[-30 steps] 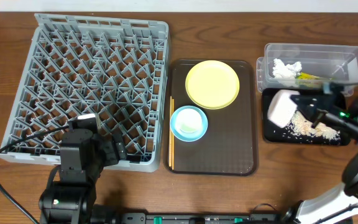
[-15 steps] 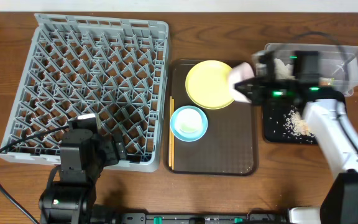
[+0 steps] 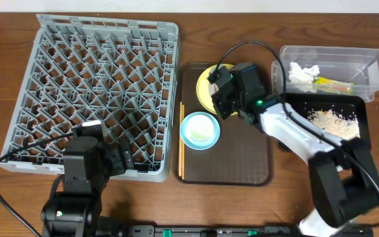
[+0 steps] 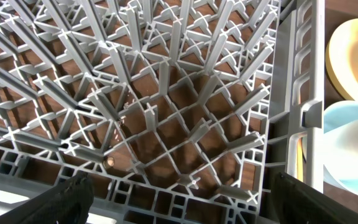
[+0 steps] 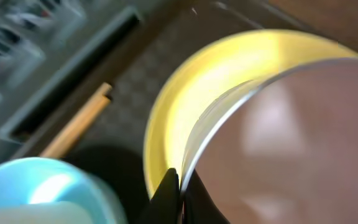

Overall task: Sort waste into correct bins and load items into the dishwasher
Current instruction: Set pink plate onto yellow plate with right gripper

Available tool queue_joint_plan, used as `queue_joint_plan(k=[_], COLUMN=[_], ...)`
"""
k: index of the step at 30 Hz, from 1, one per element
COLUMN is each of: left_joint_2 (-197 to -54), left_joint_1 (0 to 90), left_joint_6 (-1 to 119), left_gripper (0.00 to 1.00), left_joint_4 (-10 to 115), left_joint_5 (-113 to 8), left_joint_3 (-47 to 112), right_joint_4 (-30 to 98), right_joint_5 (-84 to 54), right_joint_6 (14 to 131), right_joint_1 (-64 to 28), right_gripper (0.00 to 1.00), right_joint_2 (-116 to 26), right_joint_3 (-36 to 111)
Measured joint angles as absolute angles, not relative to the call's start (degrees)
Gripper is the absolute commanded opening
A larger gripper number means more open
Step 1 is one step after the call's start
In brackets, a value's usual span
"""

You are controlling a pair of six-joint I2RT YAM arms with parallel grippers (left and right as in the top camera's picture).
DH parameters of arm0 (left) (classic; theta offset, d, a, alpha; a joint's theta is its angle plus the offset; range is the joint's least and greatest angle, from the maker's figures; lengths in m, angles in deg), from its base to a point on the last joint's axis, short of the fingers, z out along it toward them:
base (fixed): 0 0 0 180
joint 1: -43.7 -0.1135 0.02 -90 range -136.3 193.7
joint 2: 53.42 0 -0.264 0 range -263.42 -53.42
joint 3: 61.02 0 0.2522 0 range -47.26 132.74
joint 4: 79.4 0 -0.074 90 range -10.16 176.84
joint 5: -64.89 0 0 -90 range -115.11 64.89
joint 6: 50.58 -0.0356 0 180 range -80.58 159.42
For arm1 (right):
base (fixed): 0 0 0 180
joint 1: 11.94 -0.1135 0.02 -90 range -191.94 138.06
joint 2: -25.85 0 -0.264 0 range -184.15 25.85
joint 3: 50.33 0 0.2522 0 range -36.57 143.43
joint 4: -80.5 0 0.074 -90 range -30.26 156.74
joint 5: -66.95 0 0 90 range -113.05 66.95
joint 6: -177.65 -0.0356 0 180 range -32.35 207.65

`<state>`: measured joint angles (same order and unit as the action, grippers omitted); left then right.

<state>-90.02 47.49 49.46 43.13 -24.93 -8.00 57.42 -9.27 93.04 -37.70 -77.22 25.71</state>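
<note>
My right gripper hangs over the yellow plate on the brown serving tray. In the right wrist view it is shut on the rim of the cream-white bowl, just above the plate. The light-blue bowl holds a small cream cup. The chopsticks lie along the tray's left edge. The black tray holds rice crumbs. The clear tub holds the tissue and the wrapper. My left gripper is open and empty at the grey rack's near right corner.
The brown serving tray lies between the rack and the bins. The rack's pegs fill the left wrist view, with my open fingers at its near edge. A cable arcs above the right arm.
My right arm has swung left from the black tray to over the yellow plate, carrying the cream-white bowl. The black tray is now uncovered. The left arm has not moved.
</note>
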Motion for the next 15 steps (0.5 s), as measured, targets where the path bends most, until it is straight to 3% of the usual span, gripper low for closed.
queue_joint_plan(k=[4, 6, 15], left_joint_2=[-90.02, -90.02, -90.02], left_joint_1=[47.49, 47.49, 47.49], left_joint_6=[49.46, 49.46, 49.49], left_gripper=[0.91, 0.91, 0.91], left_joint_4=[43.11, 43.13, 43.13], left_joint_5=[-24.93, -24.93, -24.93], left_joint_3=[-8.0, -8.0, -8.0], right_joint_4=[57.83, 57.64, 52.37], right_joint_5=[-10.67, -11.11, -8.99], right_joint_6=[93.32, 93.24, 90.09], right_joint_1=[-37.68, -37.66, -37.66], right_gripper=[0.15, 0.26, 0.31], right_joint_2=[-78.77, -78.47, -67.52], right_joint_3=[25.71, 25.73, 25.71])
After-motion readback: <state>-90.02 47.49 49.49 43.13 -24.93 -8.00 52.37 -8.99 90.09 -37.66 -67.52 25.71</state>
